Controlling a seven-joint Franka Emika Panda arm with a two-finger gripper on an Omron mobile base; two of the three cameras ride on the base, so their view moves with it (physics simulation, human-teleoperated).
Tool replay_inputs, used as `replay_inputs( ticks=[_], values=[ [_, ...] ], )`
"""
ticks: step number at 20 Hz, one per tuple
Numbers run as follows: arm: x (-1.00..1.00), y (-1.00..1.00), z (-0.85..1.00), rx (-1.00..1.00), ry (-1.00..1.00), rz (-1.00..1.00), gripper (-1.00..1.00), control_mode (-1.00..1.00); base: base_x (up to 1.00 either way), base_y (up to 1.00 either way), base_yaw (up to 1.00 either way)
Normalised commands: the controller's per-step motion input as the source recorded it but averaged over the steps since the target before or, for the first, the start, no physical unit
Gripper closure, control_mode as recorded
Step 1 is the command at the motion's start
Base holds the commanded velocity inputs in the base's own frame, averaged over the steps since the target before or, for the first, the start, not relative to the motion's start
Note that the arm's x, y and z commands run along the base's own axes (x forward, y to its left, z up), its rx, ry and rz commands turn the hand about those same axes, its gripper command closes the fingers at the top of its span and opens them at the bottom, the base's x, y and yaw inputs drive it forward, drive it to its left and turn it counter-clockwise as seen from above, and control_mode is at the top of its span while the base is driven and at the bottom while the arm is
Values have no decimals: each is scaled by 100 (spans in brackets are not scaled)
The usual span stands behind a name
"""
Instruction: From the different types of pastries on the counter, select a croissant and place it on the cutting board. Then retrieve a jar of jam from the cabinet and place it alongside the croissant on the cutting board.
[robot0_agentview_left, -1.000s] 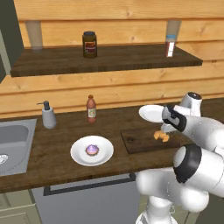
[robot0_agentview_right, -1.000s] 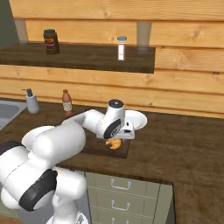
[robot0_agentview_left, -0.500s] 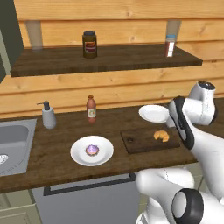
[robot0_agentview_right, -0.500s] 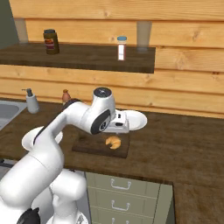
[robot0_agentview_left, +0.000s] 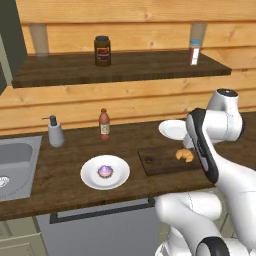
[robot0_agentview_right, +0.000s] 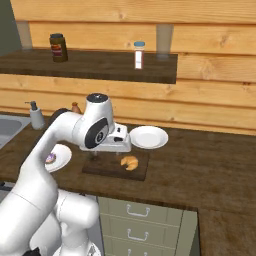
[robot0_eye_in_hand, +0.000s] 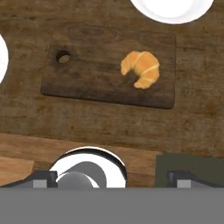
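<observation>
One croissant (robot0_eye_in_hand: 141, 68) lies on the cutting board (robot0_eye_in_hand: 96, 70), toward the end away from its hole, on the dark worktop (robot0_agentview_left: 65, 175). The pincer (robot0_agentview_right: 107, 152) hangs above the board with jaws wide apart, holding nothing. Beyond the board sits a white plate (robot0_agentview_right: 148, 137); to its left, a cupcake (robot0_agentview_left: 105, 172) on another plate.

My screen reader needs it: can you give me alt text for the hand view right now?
Seen from above, a golden croissant lies on the dark cutting board, apart from the small hole near the board's opposite corner. The board rests on the wood-plank counter, with the edge of a white plate just beyond it.
</observation>
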Motion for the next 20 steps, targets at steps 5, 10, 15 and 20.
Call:
replay_inputs(
  ticks=[5,10,15,20],
  values=[
    [-97,41,0,0,-6,3,-100,-100,0,0,0],
    [-36,24,13,0,-2,0,-100,-100,0,0,0],
    [13,0,8,0,2,0,-100,-100,0,0,0],
    [5,0,0,0,5,0,-100,-100,0,0,0]
  ],
)
